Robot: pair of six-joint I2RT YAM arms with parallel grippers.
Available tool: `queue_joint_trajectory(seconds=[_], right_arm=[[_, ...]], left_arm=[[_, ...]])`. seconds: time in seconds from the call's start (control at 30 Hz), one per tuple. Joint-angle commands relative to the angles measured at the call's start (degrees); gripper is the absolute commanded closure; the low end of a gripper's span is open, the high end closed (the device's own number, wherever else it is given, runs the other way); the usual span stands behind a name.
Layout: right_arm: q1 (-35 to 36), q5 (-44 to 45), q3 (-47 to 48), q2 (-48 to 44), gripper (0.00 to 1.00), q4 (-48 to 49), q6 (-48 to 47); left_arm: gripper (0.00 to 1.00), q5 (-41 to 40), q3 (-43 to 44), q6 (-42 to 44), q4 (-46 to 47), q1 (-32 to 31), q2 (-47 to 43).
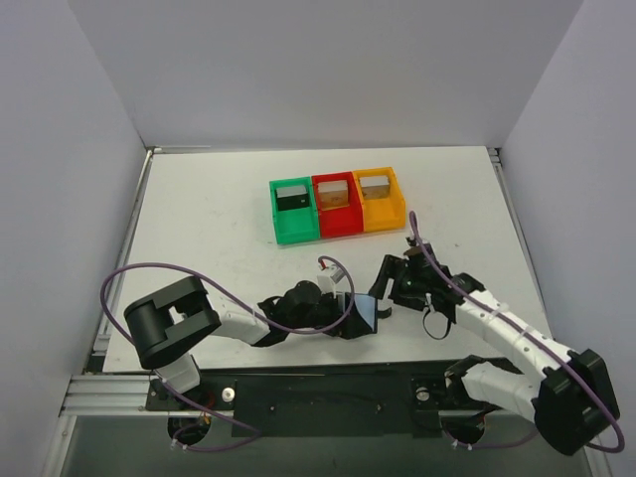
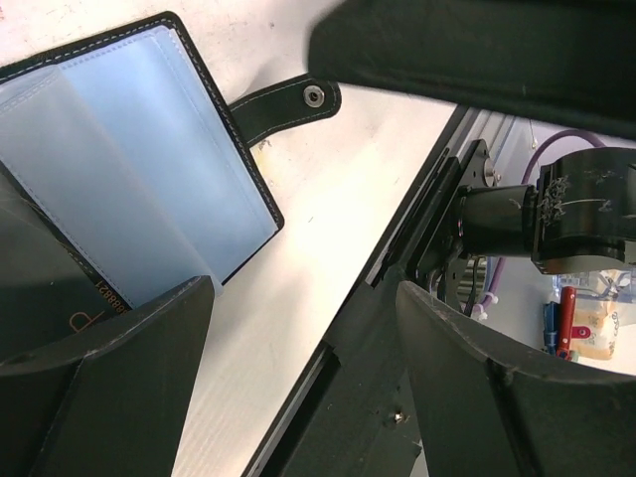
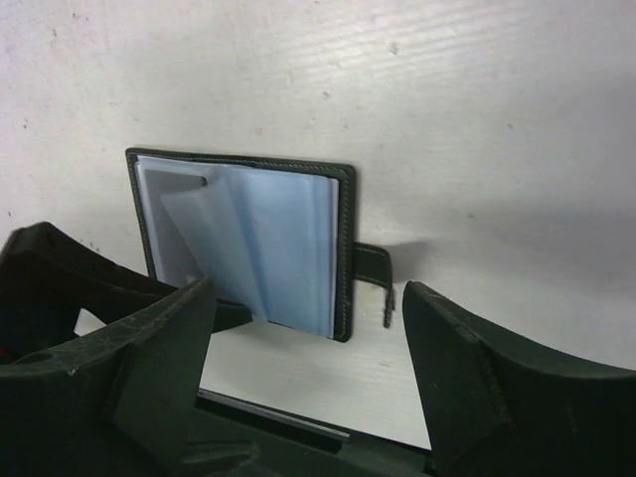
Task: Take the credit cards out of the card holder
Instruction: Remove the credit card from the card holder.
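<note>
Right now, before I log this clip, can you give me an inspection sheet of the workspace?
Surface: white table, a few small specks.
Job's things: card holder lies open, clear sleeves up, snap strap unfastened; a card with printed digits shows at one corner.
Clutter: green bin, red bin and orange bin in a row at the far side; contents unclear.
Grippers: left gripper jaws open, one over the holder's corner; right gripper jaws open, facing the holder.
Cables: purple cable loops over the left arm; another runs along the right arm.
Surroundings: white walls.
</note>
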Motion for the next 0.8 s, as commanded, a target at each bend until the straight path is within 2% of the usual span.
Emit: queue_joint_trajectory(seconds=[0.0, 0.2, 0.37, 0.57, 0.77], right_arm=[[-1.1, -6.0, 8.2, 9.7, 0.29, -1.1, -5.6], [-1.6, -10.1, 16.2, 19.3, 0.29, -3.0, -8.6], [-2.3, -14.4, 18.3, 24.2, 0.29, -2.9, -9.7], [-3.6, -13.7, 16.7, 22.1, 0.29, -2.9, -9.5], [-9.1, -11.7, 13.0, 14.1, 0.29, -5.1, -9.8]], left_arm=[[0.16, 1.0, 1.8, 1.2, 3.7, -0.3, 0.3], [0.16, 1.1, 1.7, 1.3, 4.1, -0.3, 0.3], [0.16, 2.0, 1.4, 1.5, 5.9, -0.4, 0.9], [0.16, 5.7, 2.4, 2.2, 9.9, -0.3, 2.6], [0.16, 9.0, 7.1, 2.7, 10.8, -0.8, 7.3]])
